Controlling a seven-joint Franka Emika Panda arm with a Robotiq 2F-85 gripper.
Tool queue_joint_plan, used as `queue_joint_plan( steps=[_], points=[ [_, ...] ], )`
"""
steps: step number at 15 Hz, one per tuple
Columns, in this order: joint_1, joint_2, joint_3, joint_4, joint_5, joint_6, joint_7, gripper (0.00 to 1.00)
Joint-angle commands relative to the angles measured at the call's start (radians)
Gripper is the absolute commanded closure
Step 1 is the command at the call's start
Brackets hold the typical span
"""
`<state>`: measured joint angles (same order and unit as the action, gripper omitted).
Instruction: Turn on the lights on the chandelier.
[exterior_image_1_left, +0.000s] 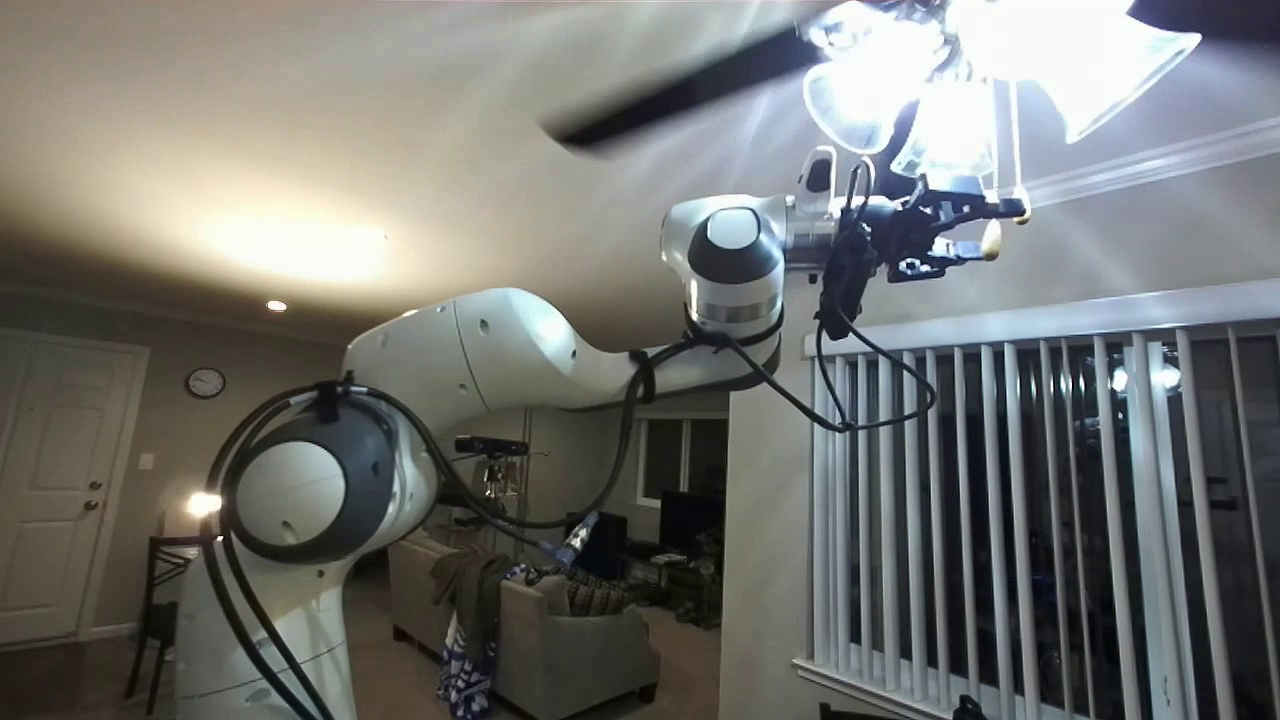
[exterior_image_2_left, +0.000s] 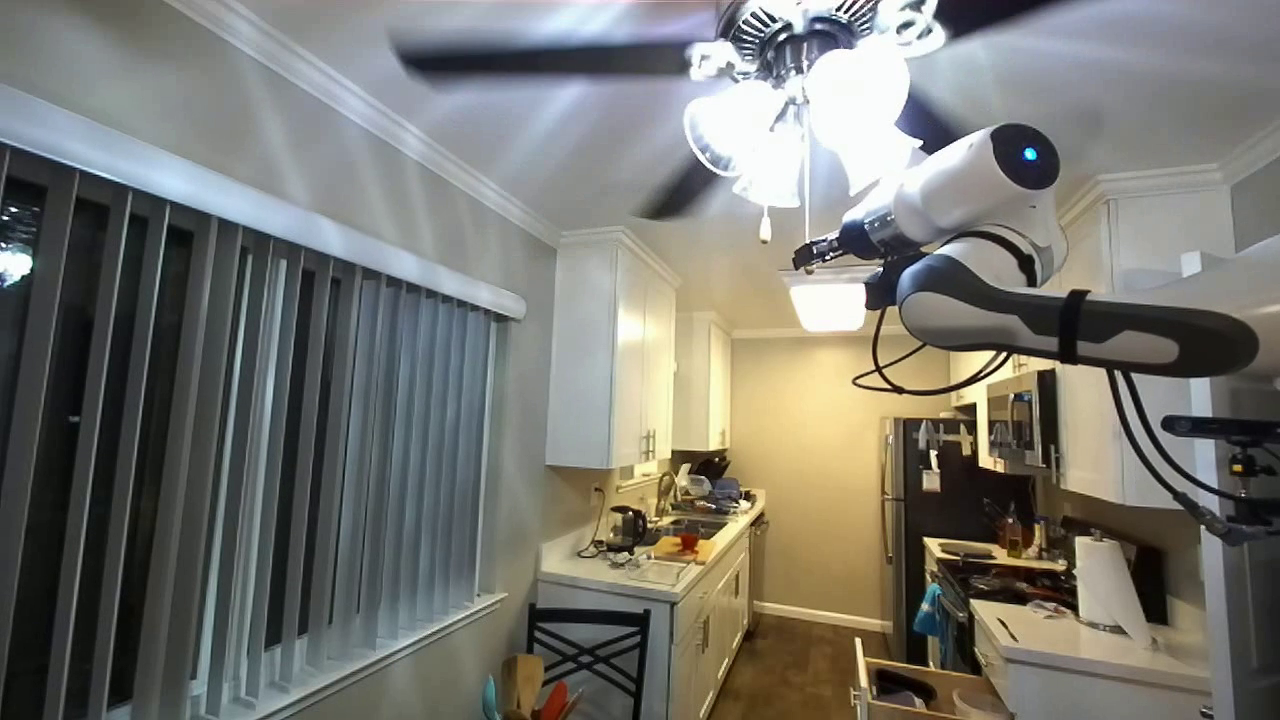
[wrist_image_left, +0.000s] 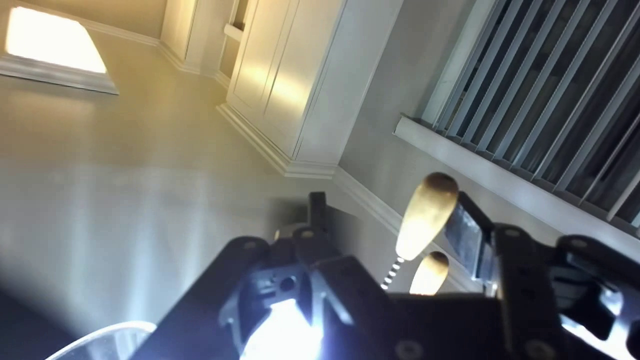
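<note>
The chandelier's dark hub (exterior_image_2_left: 790, 55) and long blades (exterior_image_1_left: 690, 90) are overhead, blades blurred. The lights glow brightly in both exterior views (exterior_image_1_left: 945, 130) (exterior_image_2_left: 740, 125); a bright glow (wrist_image_left: 285, 335) shows behind the gripper in the wrist view. My gripper (exterior_image_1_left: 992, 228) (exterior_image_2_left: 815, 250) (wrist_image_left: 392, 215) is just below the shades with its fingers apart. Two wooden pull-chain knobs hang there. The larger knob (wrist_image_left: 425, 217) lies between the fingers in the wrist view, close to the right pad; I cannot tell if they touch. The smaller knob (wrist_image_left: 430, 275) is partly hidden by the gripper.
Vertical blinds (exterior_image_1_left: 1010, 500) cover the window beside the arm. White cabinets (exterior_image_2_left: 610, 350) and a lit ceiling panel (exterior_image_2_left: 828, 303) are in the kitchen. Glass shades and blades are close above the gripper. A cable (exterior_image_1_left: 880, 425) loops below the wrist.
</note>
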<state>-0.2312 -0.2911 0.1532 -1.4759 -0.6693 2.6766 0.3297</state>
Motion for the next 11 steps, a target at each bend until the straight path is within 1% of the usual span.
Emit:
queue_joint_plan(
  steps=[1,2,3,6,7,11],
  points=[
    [0.038,-0.06,-0.038,-0.086,0.032,-0.011,-0.031,0.06],
    [0.042,-0.07,-0.043,-0.099,0.033,-0.012,-0.033,0.01],
    [0.048,-0.079,-0.048,-0.115,0.039,-0.013,-0.041,0.0],
    [0.054,-0.104,-0.056,-0.147,0.043,-0.02,-0.056,0.0],
    [0.033,-0.06,-0.038,-0.096,0.018,-0.002,-0.016,0.0],
    [0.033,-0.061,-0.038,-0.098,0.02,-0.003,-0.018,0.0]
  ],
)
